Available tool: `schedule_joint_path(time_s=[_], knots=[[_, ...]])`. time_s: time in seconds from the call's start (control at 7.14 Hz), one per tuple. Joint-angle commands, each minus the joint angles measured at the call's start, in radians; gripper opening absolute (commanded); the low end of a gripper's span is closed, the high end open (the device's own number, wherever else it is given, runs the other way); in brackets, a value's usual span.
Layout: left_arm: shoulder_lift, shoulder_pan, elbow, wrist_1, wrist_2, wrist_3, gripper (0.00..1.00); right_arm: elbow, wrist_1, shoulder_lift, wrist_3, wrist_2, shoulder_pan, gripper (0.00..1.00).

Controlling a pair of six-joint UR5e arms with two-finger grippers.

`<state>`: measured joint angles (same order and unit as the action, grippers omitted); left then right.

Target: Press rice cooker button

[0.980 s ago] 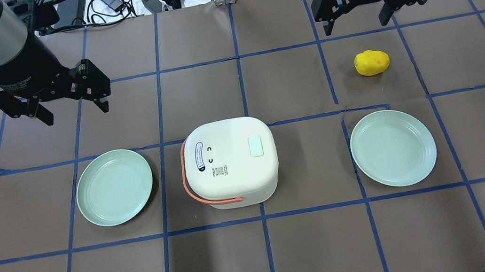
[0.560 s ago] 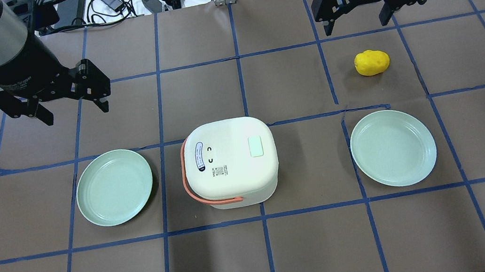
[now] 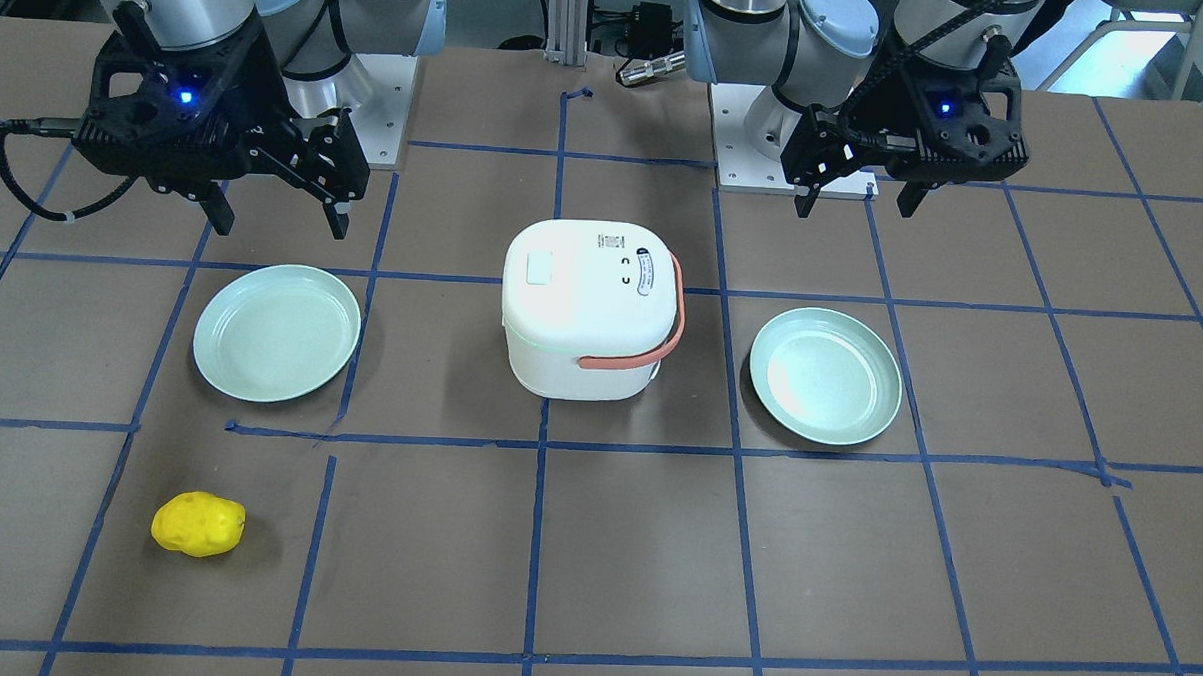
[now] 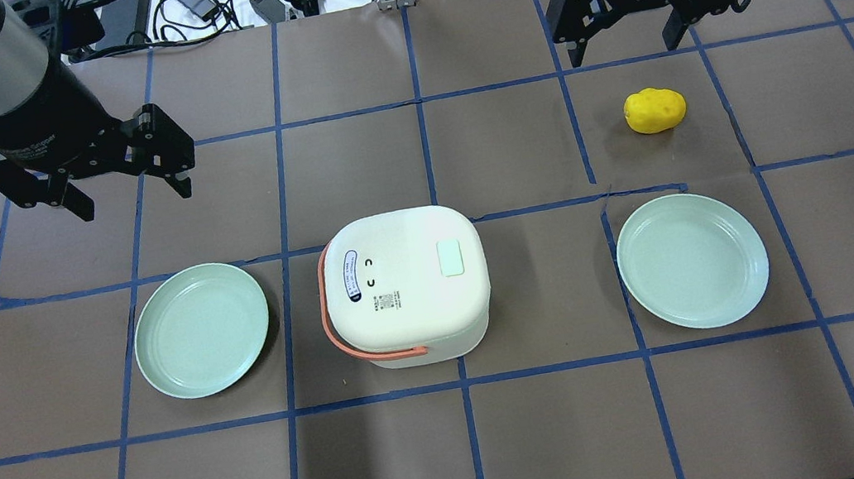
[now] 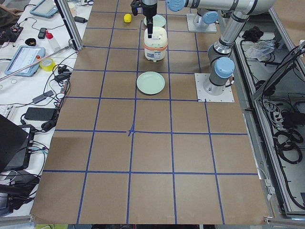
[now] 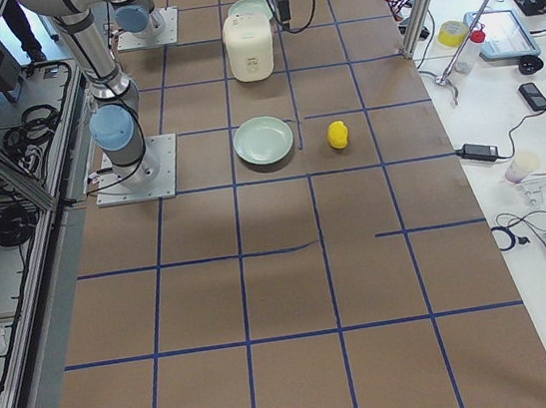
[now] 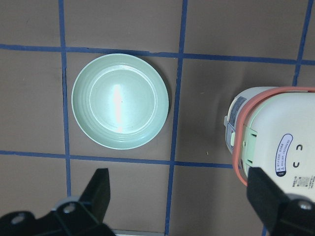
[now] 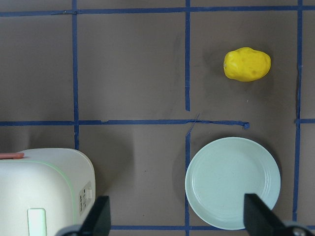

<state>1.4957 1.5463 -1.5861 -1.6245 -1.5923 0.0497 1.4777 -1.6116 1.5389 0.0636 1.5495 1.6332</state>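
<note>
The white rice cooker [image 4: 403,309] with an orange handle stands mid-table; it also shows in the front view [image 3: 587,327]. Its small white button [image 4: 450,257] sits on the lid near the right edge, and shows in the front view [image 3: 541,269] and the right wrist view [image 8: 36,221]. My left gripper [image 4: 135,199] is open and empty, high at the far left of the cooker. My right gripper [image 4: 626,49] is open and empty, high at the far right, beyond the yellow potato. Both are well apart from the cooker.
A pale green plate [image 4: 201,330] lies left of the cooker and another [image 4: 693,260] right of it. A yellow potato [image 4: 654,110] lies beyond the right plate. Cables and gear lie past the table's far edge.
My right gripper has barely moved. The left gripper and all objects have not moved.
</note>
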Motion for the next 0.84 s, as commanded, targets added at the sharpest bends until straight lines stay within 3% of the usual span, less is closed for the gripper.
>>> schedule_joint_path(time_s=[0.0, 0.14, 0.42, 0.7], knots=[[0.0, 0.0, 0.0, 0.0, 0.0, 0.001, 1.0, 0.006, 0.024, 0.003, 0.007, -0.017, 0.011, 0.05], [0.0, 0.0, 0.0, 0.0, 0.0, -0.001, 1.0, 0.006, 0.047, -0.005, 0.031, -0.041, 0.052, 0.0], [0.0, 0.0, 0.0, 0.0, 0.0, -0.001, 1.0, 0.064, 0.032, -0.029, 0.21, -0.048, 0.164, 0.0], [0.0, 0.0, 0.0, 0.0, 0.0, -0.001, 1.0, 0.159, -0.086, -0.039, 0.272, -0.046, 0.253, 0.0]])
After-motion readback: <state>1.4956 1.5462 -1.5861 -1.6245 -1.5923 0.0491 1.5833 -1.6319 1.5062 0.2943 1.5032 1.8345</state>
